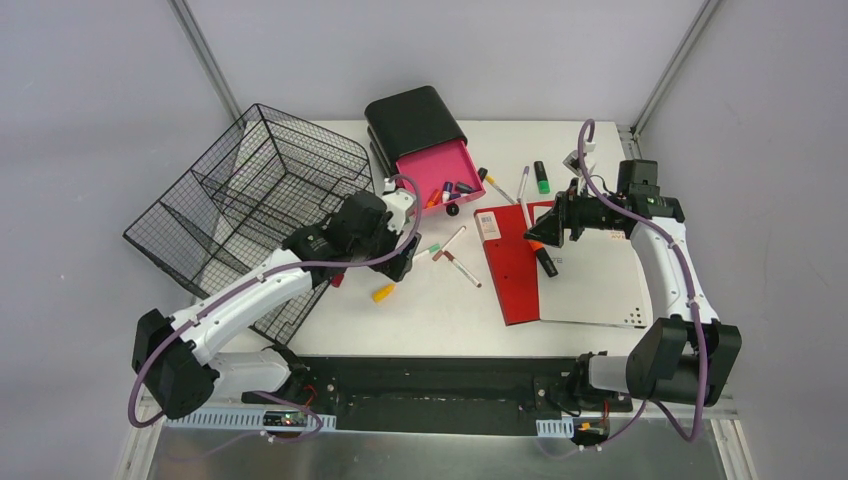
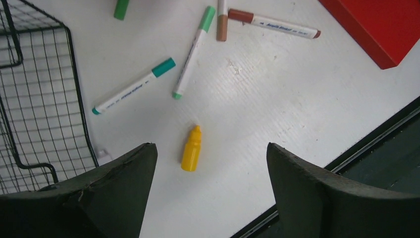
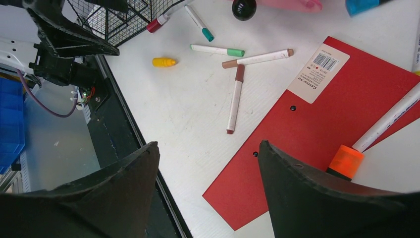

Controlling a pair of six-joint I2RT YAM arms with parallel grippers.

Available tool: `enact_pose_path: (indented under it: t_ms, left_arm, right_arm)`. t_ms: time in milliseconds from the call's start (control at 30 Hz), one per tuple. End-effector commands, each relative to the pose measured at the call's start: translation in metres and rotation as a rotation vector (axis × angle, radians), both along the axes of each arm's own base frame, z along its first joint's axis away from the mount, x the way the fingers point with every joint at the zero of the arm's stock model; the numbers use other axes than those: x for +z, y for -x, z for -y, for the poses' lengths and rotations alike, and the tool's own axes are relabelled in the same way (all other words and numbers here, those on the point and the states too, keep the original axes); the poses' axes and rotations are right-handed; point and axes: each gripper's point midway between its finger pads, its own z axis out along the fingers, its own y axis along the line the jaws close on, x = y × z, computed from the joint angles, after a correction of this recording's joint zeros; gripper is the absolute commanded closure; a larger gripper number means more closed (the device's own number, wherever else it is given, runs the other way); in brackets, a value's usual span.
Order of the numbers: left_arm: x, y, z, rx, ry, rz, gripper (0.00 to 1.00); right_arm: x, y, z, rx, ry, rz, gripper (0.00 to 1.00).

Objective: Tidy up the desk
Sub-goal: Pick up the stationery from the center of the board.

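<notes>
The desk [image 1: 440,310] is a white tabletop strewn with pens. My left gripper [image 1: 400,262] is open and empty, hovering well above a small yellow bottle [image 2: 191,148] that lies between and ahead of its fingertips [image 2: 143,158]. Teal-capped [image 2: 133,85], green-capped [image 2: 193,49] and brown-capped [image 2: 275,23] markers lie beyond it. My right gripper [image 1: 540,228] is open and empty above the red-and-white notebook [image 3: 307,129]. An orange-tipped highlighter [image 3: 345,161] lies on the notebook beside its right finger.
A black wire basket [image 1: 250,190] sits tilted at the left, next to my left arm. A black box with an open pink drawer [image 1: 440,170] holding small items stands at the back. A green highlighter [image 1: 541,177] and pens lie behind the notebook. A black rail [image 1: 440,375] runs along the near edge.
</notes>
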Motion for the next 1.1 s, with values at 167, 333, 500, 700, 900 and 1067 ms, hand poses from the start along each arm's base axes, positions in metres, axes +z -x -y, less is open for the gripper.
enact_pose_path:
  t_ms: [167,333,500,700,900,1067]
  left_arm:
    - [-0.046,0.005,-0.014,0.162,-0.116,-0.136,0.20]
    - [-0.067,0.008,-0.015,0.171,-0.226,-0.168,0.22]
    - [-0.089,0.010,-0.017,0.172,-0.321,-0.202,0.25]
    - [-0.110,0.009,-0.022,0.179,-0.401,-0.221,0.29]
    - [-0.126,0.010,-0.023,0.173,-0.438,-0.253,0.38]
    - [-0.137,0.013,-0.022,0.169,-0.449,-0.282,0.46]
  right_arm:
    - [0.023,-0.004,0.000,0.011,0.001,0.111,0.24]
    - [0.021,-0.005,0.000,0.009,0.003,0.106,0.24]
    - [0.018,-0.006,0.001,0.008,0.006,0.101,0.24]
    - [0.017,-0.007,0.001,0.006,0.008,0.097,0.24]
    - [0.016,-0.007,0.001,0.005,0.009,0.094,0.24]
    - [0.015,-0.007,0.001,0.006,0.010,0.094,0.24]
